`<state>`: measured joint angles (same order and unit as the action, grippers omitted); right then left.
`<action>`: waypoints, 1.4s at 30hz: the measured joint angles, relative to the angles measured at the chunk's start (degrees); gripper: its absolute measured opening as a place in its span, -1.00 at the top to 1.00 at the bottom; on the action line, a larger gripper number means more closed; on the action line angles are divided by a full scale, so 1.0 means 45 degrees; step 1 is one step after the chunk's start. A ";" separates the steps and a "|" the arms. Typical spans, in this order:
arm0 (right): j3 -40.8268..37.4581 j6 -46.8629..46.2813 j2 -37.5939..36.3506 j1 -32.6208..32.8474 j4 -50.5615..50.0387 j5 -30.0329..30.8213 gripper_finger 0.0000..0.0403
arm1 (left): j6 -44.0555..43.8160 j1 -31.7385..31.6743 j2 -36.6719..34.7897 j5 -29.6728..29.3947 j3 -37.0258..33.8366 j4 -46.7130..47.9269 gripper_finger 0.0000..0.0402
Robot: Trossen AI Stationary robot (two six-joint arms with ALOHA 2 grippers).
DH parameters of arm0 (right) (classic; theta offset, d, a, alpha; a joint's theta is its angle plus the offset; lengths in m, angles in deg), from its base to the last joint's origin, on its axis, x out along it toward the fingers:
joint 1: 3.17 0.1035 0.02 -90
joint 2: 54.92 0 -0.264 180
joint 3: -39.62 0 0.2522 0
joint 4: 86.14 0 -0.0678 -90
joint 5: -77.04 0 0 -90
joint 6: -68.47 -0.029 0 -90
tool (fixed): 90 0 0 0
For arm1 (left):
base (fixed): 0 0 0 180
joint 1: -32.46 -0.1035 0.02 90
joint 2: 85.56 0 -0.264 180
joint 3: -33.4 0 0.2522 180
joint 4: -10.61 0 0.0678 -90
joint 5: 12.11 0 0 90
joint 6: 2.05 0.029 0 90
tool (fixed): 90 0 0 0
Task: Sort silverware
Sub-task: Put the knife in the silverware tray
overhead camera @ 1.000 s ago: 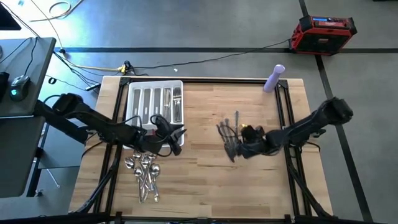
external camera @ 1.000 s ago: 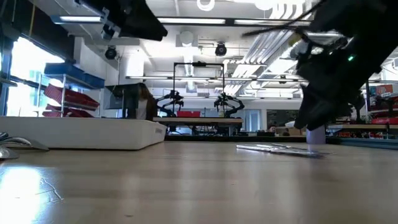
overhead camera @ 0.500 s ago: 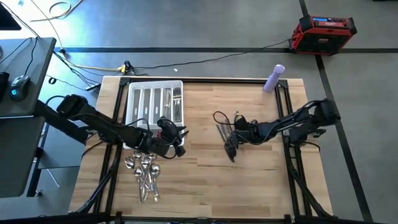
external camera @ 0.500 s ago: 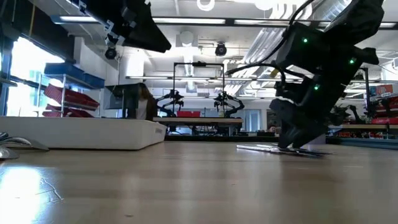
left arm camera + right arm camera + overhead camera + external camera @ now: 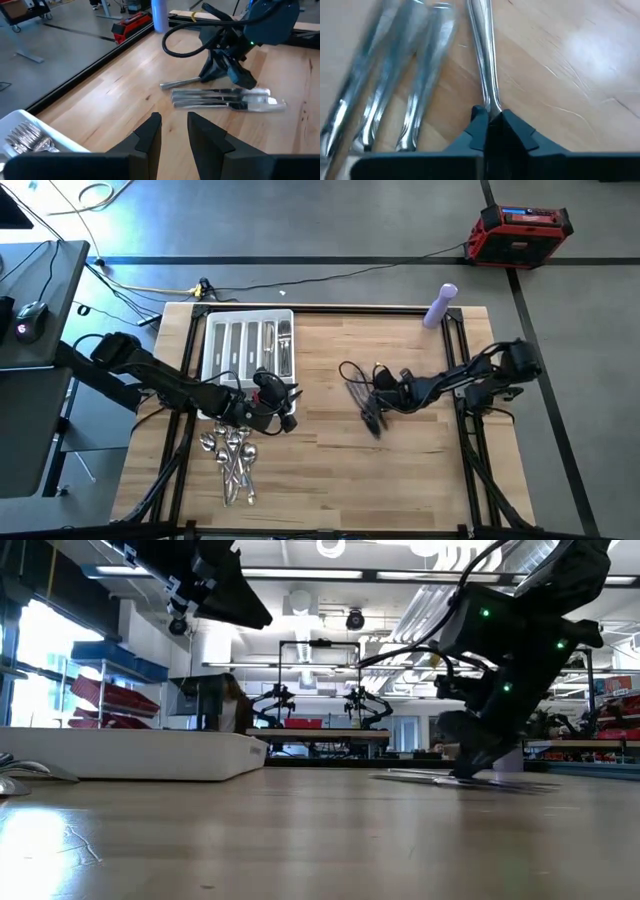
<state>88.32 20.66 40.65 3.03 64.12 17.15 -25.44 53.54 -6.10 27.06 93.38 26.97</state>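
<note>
A: While the left gripper (image 5: 172,131) hangs over the tray's (image 5: 215,330) near end, at about eight o'clock on the table (image 5: 330,450), we see its fingers a little apart with nothing between them.

B: Agreed, it holds nothing. Below it, near seven o'clock, lie the spoons (image 5: 231,458) in a loose heap, and the forks (image 5: 283,348) already sit in the tray's rightmost slot.

A: Moving right, we come to the knives (image 5: 225,97), bunched side by side just past the table's centre, toward three o'clock.

B: And the right gripper (image 5: 492,126) is down on them. Its jaws are pinched tight on the handle of one knife (image 5: 482,55), the one lying a bit apart from the others.

A: So we judge the step in hand is the pick: the grasp is made, but the piece lies on the wood, not yet lifted.

B: Next we'd need a clean lift without dragging the neighbours, then a carry toward ten o'clock, to an empty tray slot.

A: With the left arm parked there, we'd want to mind the crossing.
</note>
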 joint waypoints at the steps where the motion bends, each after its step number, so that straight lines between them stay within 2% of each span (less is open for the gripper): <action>1: 0.0000 0.0020 -0.0006 0.0101 -0.0030 0.0089 0.93 | -0.0001 -0.0005 0.0000 0.0100 0.0000 0.0008 0.62; 8: 0.0741 0.1020 -0.0680 0.0972 -0.1421 -0.0078 0.99 | -0.0083 -0.0005 0.0000 0.0225 -0.0005 0.0267 0.62; 15: 0.1020 0.2068 -0.1020 0.1681 -0.0939 -0.0111 0.99 | -0.0114 -0.0005 -0.0005 0.0341 -0.0005 0.0232 0.62; 18: 0.1092 0.2683 -0.1106 0.1854 -0.0807 -0.0304 0.99 | 0.0269 -0.0015 -0.0005 0.1706 -0.0005 0.0153 0.62; 21: 0.1288 0.3190 -0.1560 0.1986 -0.0795 -0.1310 1.00 | 0.1295 0.0021 0.0255 0.3227 -0.0005 -0.0564 0.62; 24: 0.1286 0.3038 -0.1976 0.2272 -0.0538 -0.2374 0.99 | 0.2398 0.0110 0.1194 0.4214 -0.0005 -0.2084 0.62; 27: 0.1194 0.2816 -0.2077 0.2728 0.0689 -0.2454 0.89 | 0.3473 -0.0050 0.2519 0.4793 0.0162 -0.3497 0.62; 32: 0.1178 0.2295 -0.1182 0.3201 0.1428 -0.1116 0.51 | 0.3671 -0.0474 0.4351 0.4842 0.1838 -0.2203 0.62; 35: 0.1433 0.2357 -0.0289 0.3091 0.1837 -0.1389 0.38 | 0.3689 -0.0618 0.5023 0.4849 0.2913 -0.1148 0.62; 38: 0.1791 0.2440 0.0700 0.2916 0.1783 -0.1209 0.44 | 0.3795 -0.0685 0.5272 0.4841 0.3655 -0.0303 0.62; 42: 0.2605 0.2987 0.1387 0.2763 0.1436 -0.1616 0.70 | 0.3777 -0.0648 0.5277 0.4611 0.3837 0.0009 0.62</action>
<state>100.04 34.10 46.89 15.47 70.58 9.88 -8.44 50.63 17.65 47.81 110.64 27.01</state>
